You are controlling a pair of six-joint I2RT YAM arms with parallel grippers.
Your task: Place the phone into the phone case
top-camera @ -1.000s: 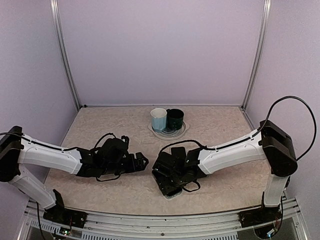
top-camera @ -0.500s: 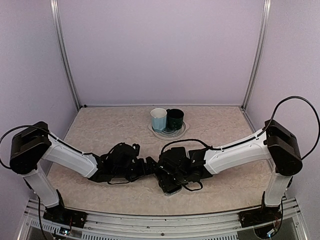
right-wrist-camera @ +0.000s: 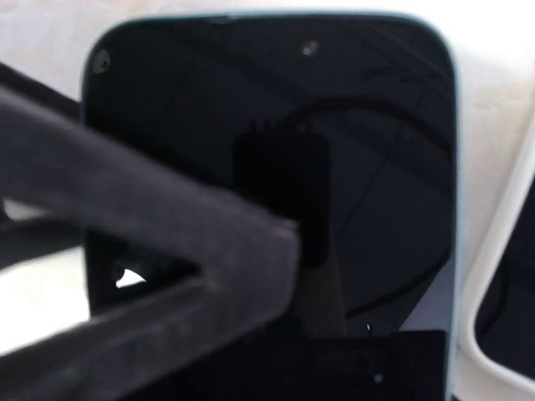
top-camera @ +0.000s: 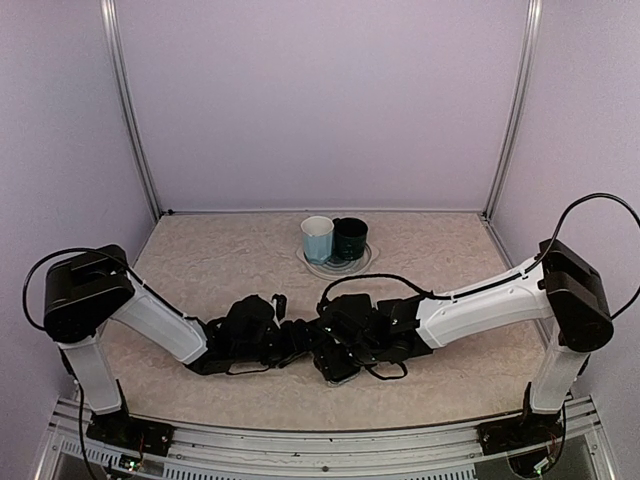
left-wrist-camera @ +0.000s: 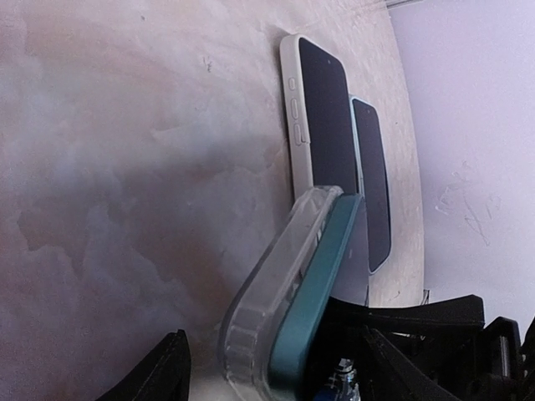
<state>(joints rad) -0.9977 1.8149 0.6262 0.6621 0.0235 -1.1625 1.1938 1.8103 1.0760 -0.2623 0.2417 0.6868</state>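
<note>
Teal phone [left-wrist-camera: 322, 280] & clear case [left-wrist-camera: 266, 288] tilted up, front-centre of table [top-camera: 200, 262].
L gripper [left-wrist-camera: 277, 355] open, jaws either side of the pair, one w/ a gap to the case; phone lies against case. R gripper [top-camera: 338, 352] just beside them; can't tell its grip.

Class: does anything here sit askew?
Yes. The teal phone looks only partly in the clear case, and the pair stands tilted off the table, while a white-cased phone beyond lies flat.
</note>
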